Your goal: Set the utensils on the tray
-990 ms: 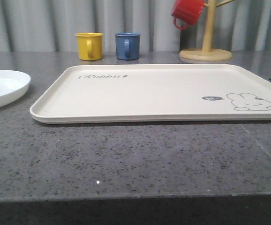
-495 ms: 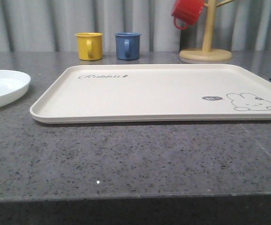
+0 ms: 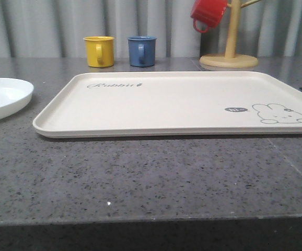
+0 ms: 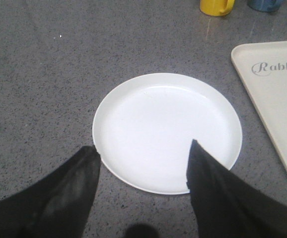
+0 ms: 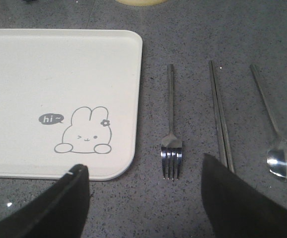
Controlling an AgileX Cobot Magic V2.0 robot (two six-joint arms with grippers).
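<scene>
The cream tray [image 3: 166, 104] with "Rabbit" script and a bunny print lies flat mid-table, bare. In the right wrist view its corner [image 5: 59, 89] lies beside a fork [image 5: 171, 134], a pair of chopsticks [image 5: 219, 116] and a spoon [image 5: 275, 131], all flat on the grey table. My right gripper [image 5: 143, 171] hangs open above the table, the fork's tines just ahead of the gap. A round white plate [image 3: 2, 97] sits left of the tray. My left gripper [image 4: 143, 151] hangs open over the plate [image 4: 166, 129], holding nothing.
A yellow mug [image 3: 100, 51] and a blue mug [image 3: 141, 50] stand behind the tray. A wooden mug tree [image 3: 229, 55] with a red mug [image 3: 208, 14] hanging on it stands at the back right. Grey table [image 3: 151, 178] lies in front of the tray.
The front view has shifted very slightly; the plate and tray sit a few pixels further left. Nothing else has moved.
</scene>
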